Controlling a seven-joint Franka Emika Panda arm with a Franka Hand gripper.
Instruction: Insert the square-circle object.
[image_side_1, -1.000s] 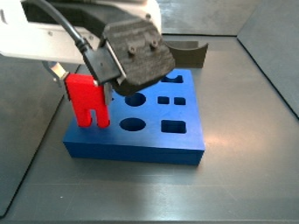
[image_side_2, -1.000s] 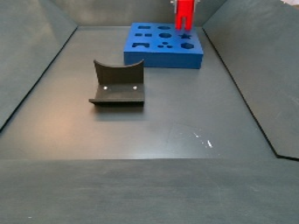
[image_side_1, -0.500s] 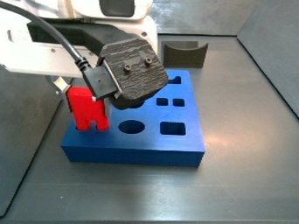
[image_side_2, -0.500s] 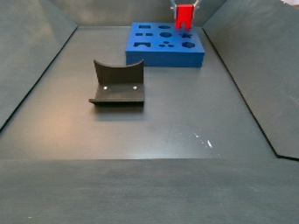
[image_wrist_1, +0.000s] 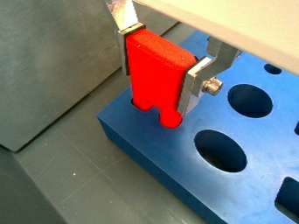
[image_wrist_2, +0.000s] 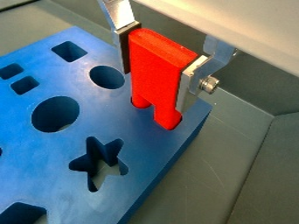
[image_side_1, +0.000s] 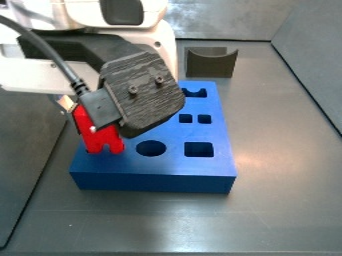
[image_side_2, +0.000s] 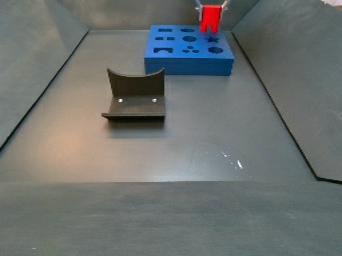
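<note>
A: We log the gripper (image_wrist_1: 158, 70) low over a corner of the blue board (image_wrist_1: 222, 188), clamped on the square-circle object (image_wrist_1: 156, 73). In both wrist views the flat silver fingers (image_wrist_2: 195, 80) press the red body from two opposite sides.

B: Agreed. We see the red piece (image_wrist_2: 156, 74) upright, prongs pointing down. Its prong ends go into the board's top face (image_wrist_2: 70, 140) close to the edge. They sit inside openings.

A: In a side view the red piece (image_side_1: 96, 133) stands at the board's (image_side_1: 154, 170) near left corner, just beside a round hole (image_side_1: 151, 149). The gripper's dark body (image_side_1: 134, 92) hides most of its upper part.

B: We note other cut-outs: round holes (image_wrist_1: 219, 150), a star-shaped one (image_wrist_2: 98, 160) and small square ones (image_side_1: 198, 150).

A: In a side view the fixture (image_side_2: 132, 95) stands on the grey floor (image_side_2: 174, 180), well apart from the board (image_side_2: 187, 52), which lies at the far end. Only the piece (image_side_2: 210, 19) and the fingertips holding it show there, at the board's far right corner.

B: The fixture also shows behind the board in a side view (image_side_1: 211, 61).
</note>
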